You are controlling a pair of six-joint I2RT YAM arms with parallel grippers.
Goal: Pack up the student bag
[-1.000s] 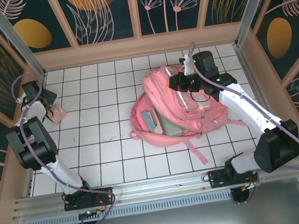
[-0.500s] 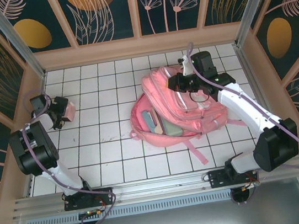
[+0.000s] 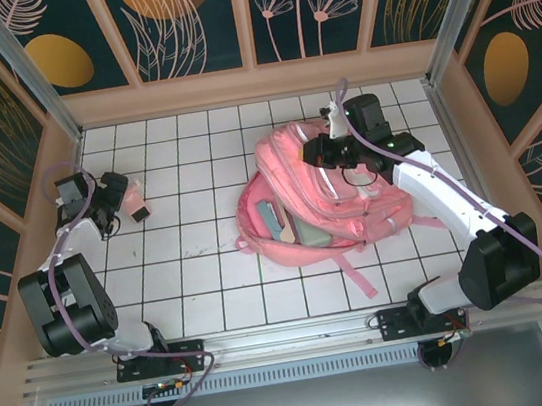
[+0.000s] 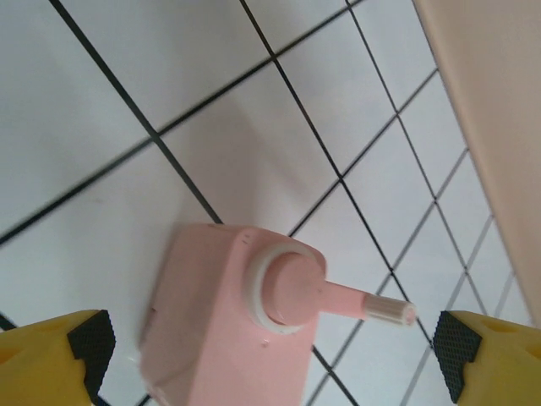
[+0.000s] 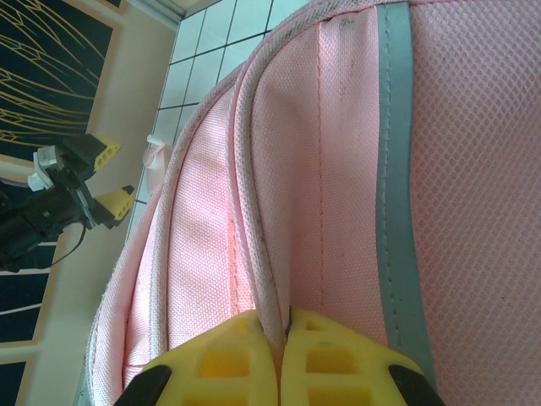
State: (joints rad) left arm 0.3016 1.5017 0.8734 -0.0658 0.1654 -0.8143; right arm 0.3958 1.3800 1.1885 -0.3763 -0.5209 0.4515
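Where the student bag [image 3: 352, 207] lies, from above: right of centre on the tiled table [image 3: 197, 249], well apart from the left arm; mouth gapes toward the near-left, flat items showing inside; long axis looks diagonal, far-left to near-right
right gripper [image 3: 330, 150], from above: down on the bag's far upper fabric; clenched on it
left gripper [image 3: 129, 201], from above: over the far-left tiles, spread wide around a small pink box [image 3: 141, 209]; bag sits off to its right across bare tiles
left wrist, jaws: released; yellow fingertips [image 4: 80, 338] stand clear of the box, one each side
left wrist, box: pink body, white collar, stub nozzle [image 4: 372, 306]; nozzle points at the right-hand fingertip, but the box's long axis runs across the line between the jaws; seems to rest on the tiles, not certain
right wrist, grip: fingers pressed together on a piped seam [image 5: 264, 254] of the bag; pale stripe [image 5: 397, 169] runs alongside
next move, judgement: left arm is nearer the box and is the free one; closing as it stands would squeeze the box across its sides along the nozzle, slip risk; carry then goes rightward to the mouth that the right arm's pinch seems to prop open
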